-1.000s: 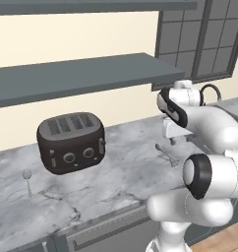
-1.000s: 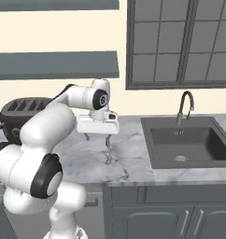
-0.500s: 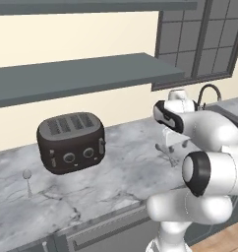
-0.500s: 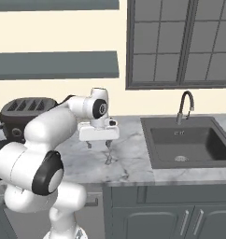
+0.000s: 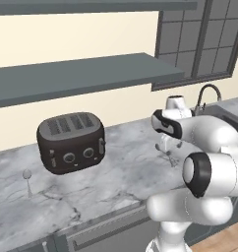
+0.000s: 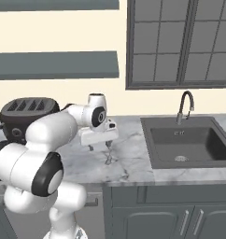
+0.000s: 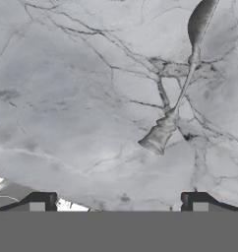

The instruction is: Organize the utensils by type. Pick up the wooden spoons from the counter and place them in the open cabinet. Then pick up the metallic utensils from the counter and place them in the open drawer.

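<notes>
Lying flat on the marble counter (image 7: 67, 98), a thin silver-grey metal spoon (image 7: 182, 83), slim handle crossing the dark veins of the slab, one end wider and blunter, the other a narrow oval toward the top of the hand view. Hovering just above it, the gripper (image 6: 100, 147), fingers (image 7: 42, 201) standing wide apart with nothing between them, tips not touching the spoon, the spoon sitting ahead of the gap and off toward one finger. Showing again from the right base camera, that same spoon (image 6: 108, 158) on the counter (image 6: 129, 165) right under the white hand, near the front edge and just beside the dark sink (image 6: 187, 142) with its curved tap (image 6: 185, 105). Resting well apart at the far left of the slab in the left base view, a second small silver spoon (image 5: 27, 181) with a tiny round bowl. Sitting between the two, toward the wall, a black four-slot toaster (image 5: 71, 141). Running along the wall above, grey shelves (image 5: 81, 74); standing over the sink, a dark-framed window (image 6: 180, 42). Showing below the counter, dark grey cupboard fronts (image 6: 166, 212).
</notes>
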You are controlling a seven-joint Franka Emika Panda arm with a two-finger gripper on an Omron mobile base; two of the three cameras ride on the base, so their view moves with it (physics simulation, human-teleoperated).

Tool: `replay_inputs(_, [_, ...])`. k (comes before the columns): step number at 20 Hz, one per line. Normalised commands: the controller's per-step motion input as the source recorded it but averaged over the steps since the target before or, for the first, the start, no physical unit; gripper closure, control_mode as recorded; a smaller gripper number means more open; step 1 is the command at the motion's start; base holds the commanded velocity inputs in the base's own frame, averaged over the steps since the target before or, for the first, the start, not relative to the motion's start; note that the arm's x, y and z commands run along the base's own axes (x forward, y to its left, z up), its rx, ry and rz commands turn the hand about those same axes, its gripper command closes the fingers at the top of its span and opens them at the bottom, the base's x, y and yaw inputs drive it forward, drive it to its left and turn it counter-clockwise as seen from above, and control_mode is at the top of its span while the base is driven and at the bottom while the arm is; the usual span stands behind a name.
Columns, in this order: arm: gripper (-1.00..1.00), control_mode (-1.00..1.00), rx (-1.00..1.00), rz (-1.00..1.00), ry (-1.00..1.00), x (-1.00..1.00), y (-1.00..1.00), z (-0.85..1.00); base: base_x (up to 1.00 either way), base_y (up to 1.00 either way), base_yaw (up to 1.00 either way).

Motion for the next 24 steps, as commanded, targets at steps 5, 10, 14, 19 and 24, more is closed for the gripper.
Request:
replay_inputs(5, [-1.00, -1.00, 0.12, 0.03, -0.17, 0.30, 0.03, -0.24, 0.00, 0.00, 0.00])
replay_inputs(10, [-1.00, -1.00, 0.05, 0.00, -0.01, 0.50, 0.11, -0.14, 0.00, 0.00, 0.00])
replay_inputs(14, [-1.00, -1.00, 0.00, 0.00, 0.00, 0.48, 0.09, -0.11, 0.00, 0.00, 0.00])
replay_inputs(19, [-1.00, -1.00, 0.00, -0.04, 0.00, 0.36, 0.00, -0.15, 0.00, 0.00, 0.00])
replay_inputs(24, [-1.00, -1.00, 0.00, -0.05, 0.00, 0.26, 0.00, -0.24, 0.00, 0.00, 0.00])
